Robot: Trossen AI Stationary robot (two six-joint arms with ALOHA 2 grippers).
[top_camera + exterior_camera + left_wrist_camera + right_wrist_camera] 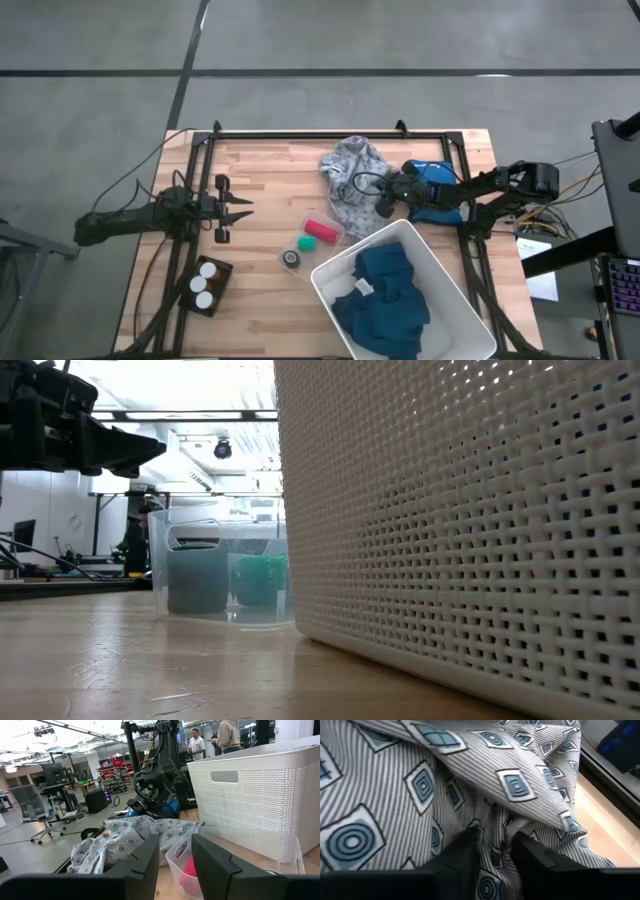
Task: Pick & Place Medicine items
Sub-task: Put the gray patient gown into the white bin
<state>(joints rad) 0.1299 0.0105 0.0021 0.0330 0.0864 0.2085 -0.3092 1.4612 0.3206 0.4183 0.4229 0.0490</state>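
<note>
White basket (470, 520) wall fills the low view closest in, its lattice side running from 12 down to 4 o'clock; behind it stands a clear tub (215, 575) with a teal item and a grey one inside. From above, the basket (450, 285) sits at 5 o'clock on the wooden surface (270, 175) and holds blue cloth (385, 295). Medicine items (204, 284): three white-capped bottles in a dark tray (222, 272) at 7 o'clock near the surface's left edge, standing upright, caps up, long axes vertical; the three make a short row running roughly 1 to 7 o'clock. Clear tub (312, 240) at centre, just beside the basket's 10 o'clock corner, with a pink item, a green one and a dark round one. Grey patterned cloth (352, 180) bunched at 12 o'clock. Right gripper (385, 198) at the cloth's 4 o'clock edge; its wrist view shows the jaws pressed into the fabric (470, 785), a fold between them, not yet pinched. Left gripper (240, 211) hovers at 9 o'clock, well apart from the bottles, jaws slightly apart, nothing between them. Two people stand far back in the room.
</note>
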